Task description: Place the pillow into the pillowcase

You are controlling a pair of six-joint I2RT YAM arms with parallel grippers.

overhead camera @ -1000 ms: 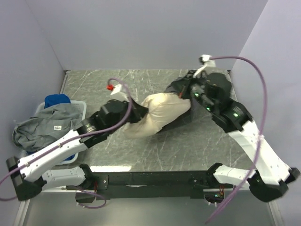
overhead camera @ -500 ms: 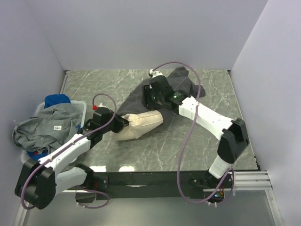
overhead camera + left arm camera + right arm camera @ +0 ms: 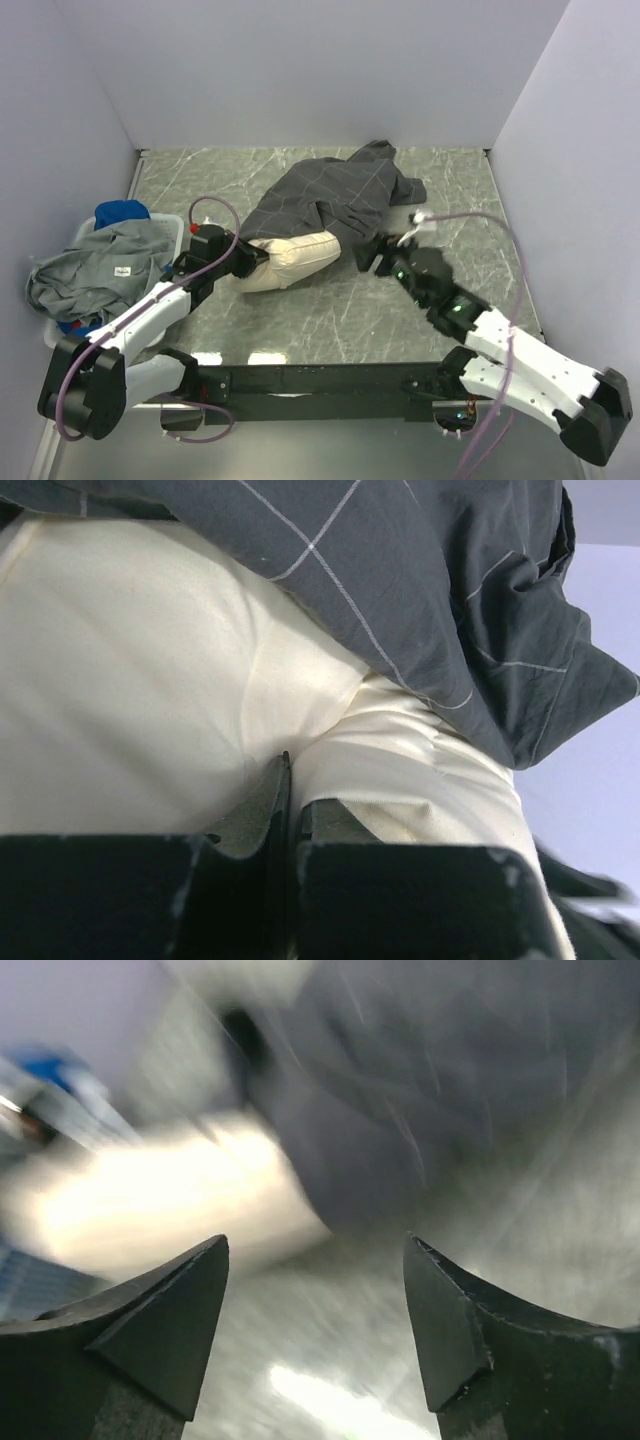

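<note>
Soft cream-white rectangular pillow [image 3: 295, 255] lies on grey marble-look table [image 3: 330, 320], upper edge under dark charcoal grid-patterned fabric pillowcase [image 3: 330, 195]; left gripper [image 3: 287, 780] pinched tight on pillow's left end, right gripper [image 3: 315, 1290] spread wide, empty, near its right end.

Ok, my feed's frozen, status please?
Left gripper shut on pillow. Right gripper open, empty. Pillowcase draped over pillow's far side, near end bare. Nothing blocking.

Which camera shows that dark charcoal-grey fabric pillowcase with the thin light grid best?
The top external view: the whole dark charcoal-grey grid-patterned pillowcase shows, draped over one end of the cream-white soft pillow. The left wrist view shows only a close-up fold of it; the right wrist view, a blur.
</note>
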